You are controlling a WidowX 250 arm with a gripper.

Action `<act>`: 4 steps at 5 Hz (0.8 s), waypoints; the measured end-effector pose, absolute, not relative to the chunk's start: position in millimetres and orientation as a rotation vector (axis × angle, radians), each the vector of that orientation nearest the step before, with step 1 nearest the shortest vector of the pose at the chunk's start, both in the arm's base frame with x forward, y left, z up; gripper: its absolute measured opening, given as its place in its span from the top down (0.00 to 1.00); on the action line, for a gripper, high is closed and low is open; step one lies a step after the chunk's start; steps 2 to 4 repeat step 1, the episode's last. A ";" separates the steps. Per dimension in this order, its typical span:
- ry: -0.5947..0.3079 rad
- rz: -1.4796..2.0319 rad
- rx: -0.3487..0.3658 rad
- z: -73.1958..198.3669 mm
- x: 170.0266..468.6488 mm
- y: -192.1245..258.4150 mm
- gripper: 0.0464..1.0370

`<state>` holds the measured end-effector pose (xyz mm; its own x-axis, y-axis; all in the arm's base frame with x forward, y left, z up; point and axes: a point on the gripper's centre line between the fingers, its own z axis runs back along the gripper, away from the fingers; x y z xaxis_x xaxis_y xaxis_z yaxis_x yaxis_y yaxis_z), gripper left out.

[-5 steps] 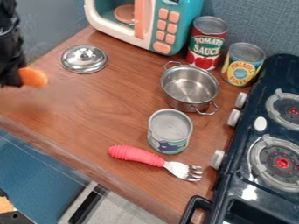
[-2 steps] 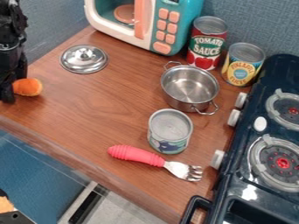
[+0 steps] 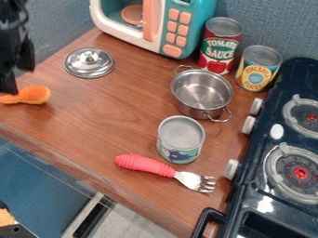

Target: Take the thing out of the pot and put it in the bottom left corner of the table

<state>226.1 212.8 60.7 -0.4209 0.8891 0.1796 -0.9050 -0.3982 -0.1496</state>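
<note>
Claw: fingers apart, gripping nothing; I judge that lets the toy rest free.
Orange toy: on the table, far left, presumably to suit the requested corner.
Pot: upright, lid well apart, leaving its mouth accessible.

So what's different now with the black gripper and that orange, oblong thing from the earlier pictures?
The black two-finger gripper has let go, its fingers now apart. The orange, oblong thing, held up a second ago, has come down onto the brown wooden table at the left edge. The silver metal pot, the cans and the red-handled fork stayed put.
</note>
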 end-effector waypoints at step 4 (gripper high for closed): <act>-0.271 1.985 0.085 63.5 226.4 213.2 0.04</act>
